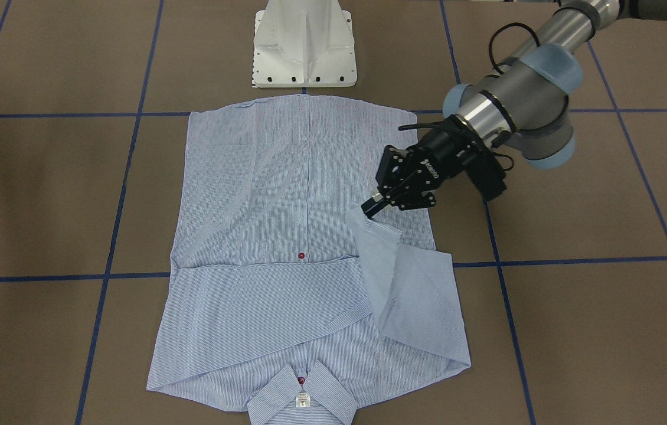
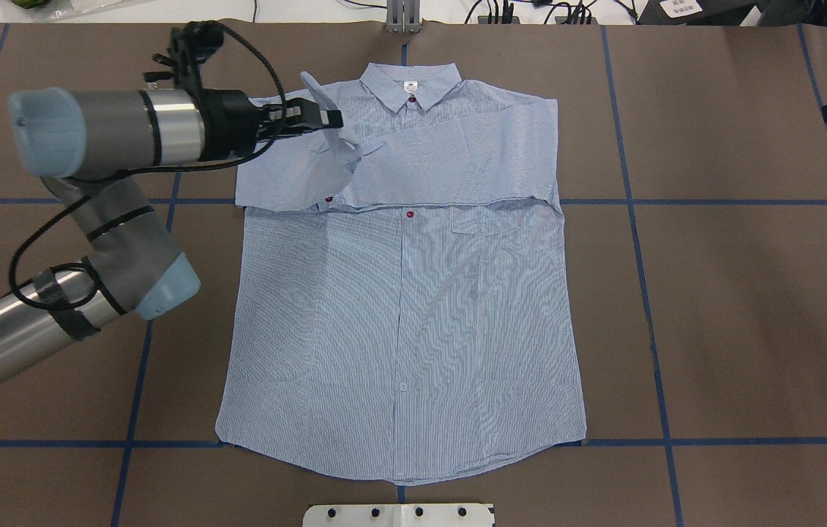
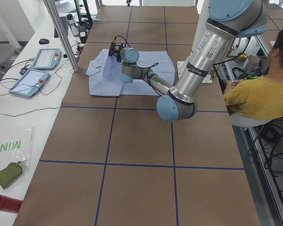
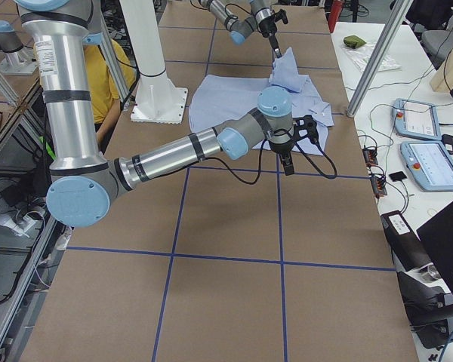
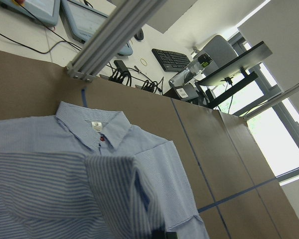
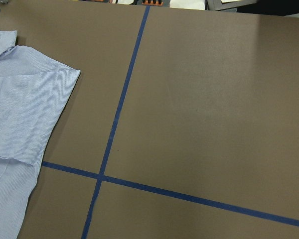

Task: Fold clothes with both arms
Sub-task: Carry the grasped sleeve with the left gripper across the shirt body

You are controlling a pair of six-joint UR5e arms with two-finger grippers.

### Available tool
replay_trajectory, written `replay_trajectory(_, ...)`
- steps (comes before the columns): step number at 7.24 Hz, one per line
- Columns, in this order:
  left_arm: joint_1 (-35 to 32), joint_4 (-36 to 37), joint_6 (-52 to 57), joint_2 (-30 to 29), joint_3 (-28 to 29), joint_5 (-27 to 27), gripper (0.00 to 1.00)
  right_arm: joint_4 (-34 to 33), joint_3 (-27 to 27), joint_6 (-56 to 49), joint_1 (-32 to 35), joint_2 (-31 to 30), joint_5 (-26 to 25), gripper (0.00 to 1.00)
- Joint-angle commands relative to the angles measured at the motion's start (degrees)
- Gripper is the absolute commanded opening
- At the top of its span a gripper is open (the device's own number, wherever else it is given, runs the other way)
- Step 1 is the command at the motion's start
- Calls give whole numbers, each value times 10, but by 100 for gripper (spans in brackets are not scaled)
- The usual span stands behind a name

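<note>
Left pincer (image 1: 370, 209) pinches limp, fine-striped shirt (image 1: 251, 195) cloth into peaked fold.

Light blue, white-striped shirt (image 1: 262, 189) with dark red buttons (image 1: 301, 255) on brown, blue-taped table (image 1: 593, 330)

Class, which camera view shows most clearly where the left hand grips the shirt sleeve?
The exterior front-facing view: the left hand pinches the sleeve cuff, lifted above the shirt. Overhead shows the grip too, but smaller. Side views show it tiny; the left wrist view shows mostly cloth.
</note>
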Motion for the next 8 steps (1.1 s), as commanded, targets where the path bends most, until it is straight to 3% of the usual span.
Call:
replay_trajectory(1,48,66,-2,-55,25,60,0,0,2,2,0,-1,0,100)
replay_trajectory(3,94,68,7,-96,109,130,0,0,2,2,0,-1,0,100)
replay_trajectory(5,130,102,42,-125,145,146,0,0,2,2,0,-1,-1,100)
replay_trajectory(6,156,144,43,-150,148,180,9,0,2,3,0,-1,-1,100)
replay_trajectory(7,163,147,45,-159,161,183,98,0,1,2,0,-1,-1,100)
replay_trajectory(8,169,147,44,-163,161,182,100,0,1,3,0,-1,-1,100)
